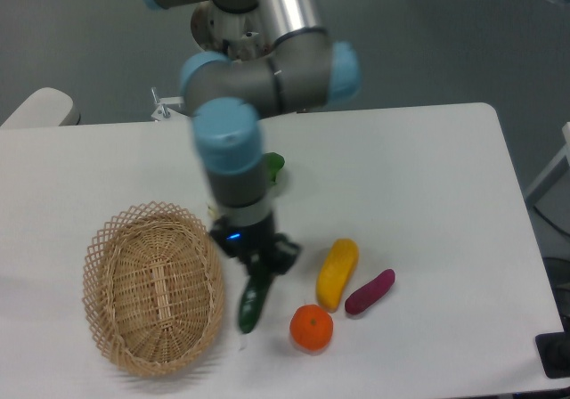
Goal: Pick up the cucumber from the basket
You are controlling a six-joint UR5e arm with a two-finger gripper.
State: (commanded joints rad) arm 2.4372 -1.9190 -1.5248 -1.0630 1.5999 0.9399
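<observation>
Cucumber (252, 301): slim, dark green, glossy; is held roughly level, lower centre of the frame, outside and just right of the basket, clenched partway along in the claw (258, 264), its near tip well above the white surface (419, 176). Claw: dark, two-fingered, pointing down, clamped around the cucumber partway along; a small blue light shows on the wrist just above it. Arm: grey links with pale blue joint caps, descending from the upper centre of the frame to the claw. Basket (116, 328): oval tan wicker with open lattice rim, lower left of the frame, resting on the surface, nothing visible inside it. Bok choy (272, 162): green leaves only partly seen behind the arm, centre of the frame. Yellow vegetable (337, 273): lying at a slant right of the claw. Purple sweet potato (370, 291): just right of the yellow vegetable, close beside it. Orange (312, 328): round, just below the yellow vegetable's lower end, near and right of the cucumber's tip.
</observation>
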